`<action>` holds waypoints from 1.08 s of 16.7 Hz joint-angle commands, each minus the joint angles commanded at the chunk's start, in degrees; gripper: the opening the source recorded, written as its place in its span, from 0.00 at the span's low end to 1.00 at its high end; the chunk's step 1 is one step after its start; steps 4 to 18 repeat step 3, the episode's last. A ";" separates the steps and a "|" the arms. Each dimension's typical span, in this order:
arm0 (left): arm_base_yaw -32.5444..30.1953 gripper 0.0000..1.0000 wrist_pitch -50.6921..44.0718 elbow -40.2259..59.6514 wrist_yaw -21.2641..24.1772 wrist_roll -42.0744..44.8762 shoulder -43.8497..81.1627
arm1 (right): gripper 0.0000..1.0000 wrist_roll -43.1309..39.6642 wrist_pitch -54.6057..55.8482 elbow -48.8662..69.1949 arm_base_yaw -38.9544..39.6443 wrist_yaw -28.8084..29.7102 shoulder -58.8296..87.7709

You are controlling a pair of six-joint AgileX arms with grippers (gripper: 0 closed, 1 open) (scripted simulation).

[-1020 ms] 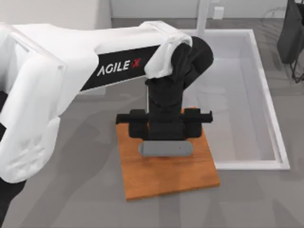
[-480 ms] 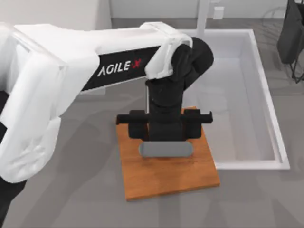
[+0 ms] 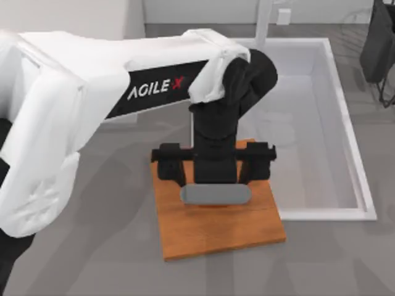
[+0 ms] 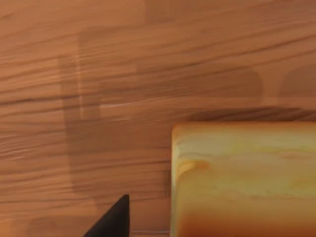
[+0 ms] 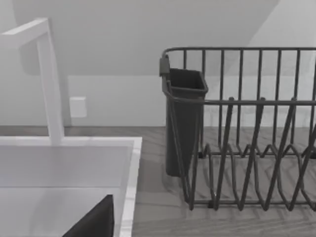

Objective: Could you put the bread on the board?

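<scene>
The board is orange-brown wood, lying in front of the sink at the table's middle. My left gripper hangs straight down over its far half, open. In the left wrist view the golden-tan bread rests flat on the board's grain. One dark fingertip stands apart from the bread's flat edge, with bare wood between them. From above the arm hides the bread. A dark part of my right gripper shows in the right wrist view, over the sink's right side.
The white sink basin lies just right of and behind the board, with a white faucet at its back. A dark wire dish rack with a cutlery cup stands to the right of the sink. Grey counter surrounds the board in front and to the left.
The left gripper's finger blocks have spread outward over the board, letting go of the bread. The arm has hardly moved otherwise.
</scene>
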 joint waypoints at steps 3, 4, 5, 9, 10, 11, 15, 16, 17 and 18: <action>0.00 1.00 0.00 0.00 0.00 0.00 0.00 | 1.00 0.00 0.00 0.00 0.00 0.00 0.00; 0.00 1.00 0.00 0.00 0.00 0.00 0.00 | 1.00 0.00 0.00 0.00 0.00 0.00 0.00; 0.00 1.00 0.00 0.00 0.00 0.00 0.00 | 1.00 0.00 0.00 0.00 0.00 0.00 0.00; 0.00 1.00 0.00 0.00 0.00 0.00 0.00 | 1.00 0.00 0.00 0.00 0.00 0.00 0.00; 0.00 1.00 0.00 0.00 0.00 0.00 0.00 | 1.00 0.00 0.00 0.00 0.00 0.00 0.00; 0.00 1.00 0.00 0.00 0.00 0.00 0.00 | 1.00 0.00 0.00 0.00 0.00 0.00 0.00; 0.00 1.00 0.00 0.00 0.00 0.00 0.00 | 1.00 0.00 0.00 0.00 0.00 0.00 0.00; 0.00 1.00 0.00 0.00 0.00 0.00 0.00 | 1.00 0.00 0.00 0.00 0.00 0.00 0.00; 0.00 1.00 0.00 0.00 0.00 0.00 0.00 | 1.00 0.00 0.00 0.00 0.00 0.00 0.00; 0.00 1.00 0.00 0.00 0.00 0.00 0.00 | 1.00 0.00 0.00 0.00 0.00 0.00 0.00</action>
